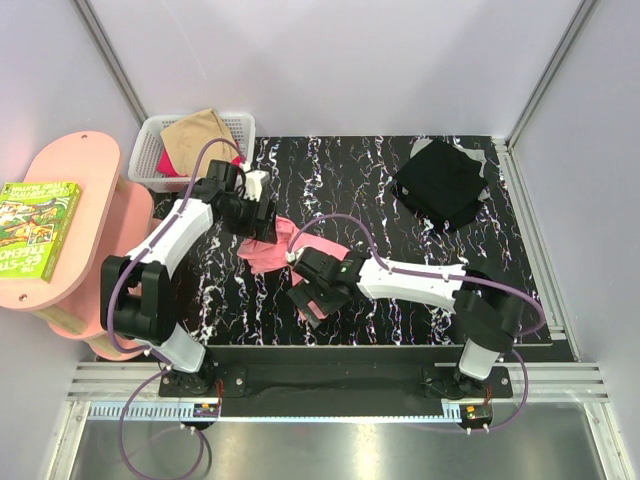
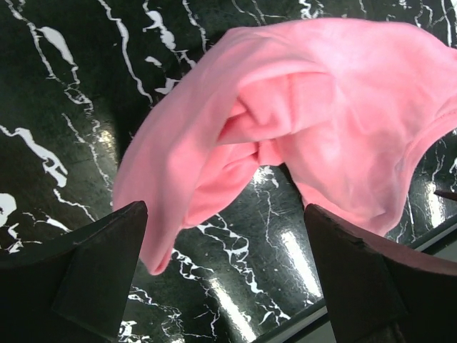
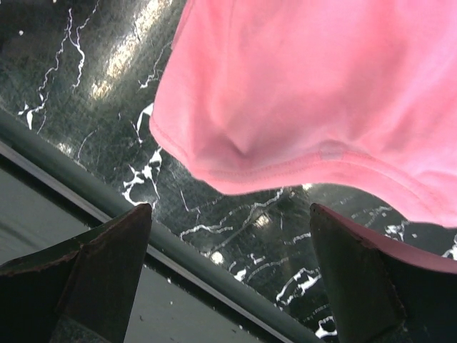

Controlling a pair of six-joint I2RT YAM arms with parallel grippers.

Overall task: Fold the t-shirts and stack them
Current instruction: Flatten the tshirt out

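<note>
A salmon pink t-shirt (image 1: 272, 250) lies crumpled on the black marbled table (image 1: 400, 230), left of centre. My left gripper (image 1: 262, 222) hovers over its far left end, open and holding nothing. In the left wrist view the pink t-shirt (image 2: 307, 128) bunches just beyond the open left gripper (image 2: 225, 214). My right gripper (image 1: 308, 300) is open at the shirt's near edge. In the right wrist view the hem of the pink t-shirt (image 3: 300, 93) sits just beyond the empty right gripper (image 3: 230, 209). A folded black t-shirt (image 1: 440, 182) rests at the far right.
A white mesh basket (image 1: 150, 150) at the far left corner holds a tan t-shirt (image 1: 200, 130) and a magenta one (image 1: 170, 165). A pink side shelf (image 1: 75, 170) with a green box (image 1: 38, 228) stands left of the table. The table's near edge (image 3: 107, 207) runs close under the right gripper.
</note>
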